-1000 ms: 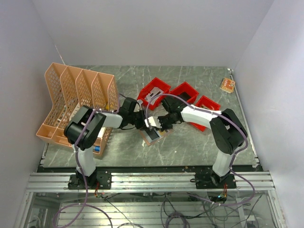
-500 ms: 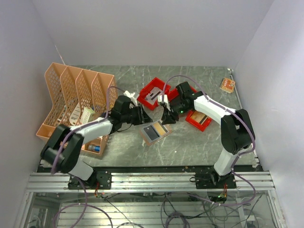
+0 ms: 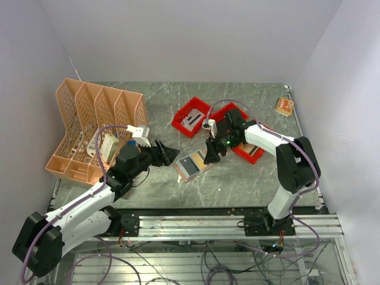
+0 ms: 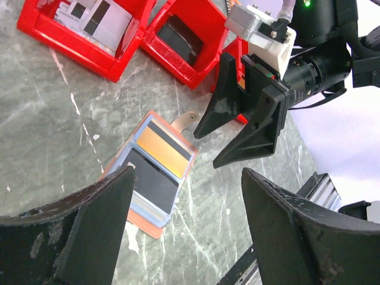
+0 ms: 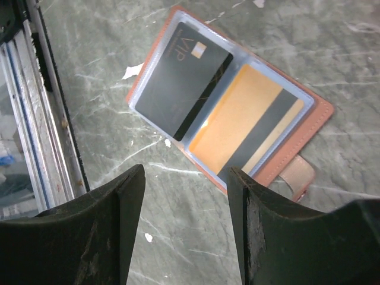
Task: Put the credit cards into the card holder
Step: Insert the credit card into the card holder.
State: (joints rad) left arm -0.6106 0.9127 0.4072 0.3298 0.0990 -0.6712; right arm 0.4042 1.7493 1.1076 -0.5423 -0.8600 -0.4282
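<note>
Lying open flat on the desk (image 3: 237,184), the holder (image 5: 274,155) carries a dark card (image 5: 181,77) and an orange card (image 5: 243,119), with bare room toward the near edge. Left fingers (image 3: 169,154) and right fingers (image 3: 212,155) gape empty. A second ago they met over it.

2 white-black arms (image 3: 264,136), purple cables (image 3: 228,101)

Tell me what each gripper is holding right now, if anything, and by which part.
Nothing is held: the left gripper and the right gripper are both open and empty, near the open card holder.
</note>
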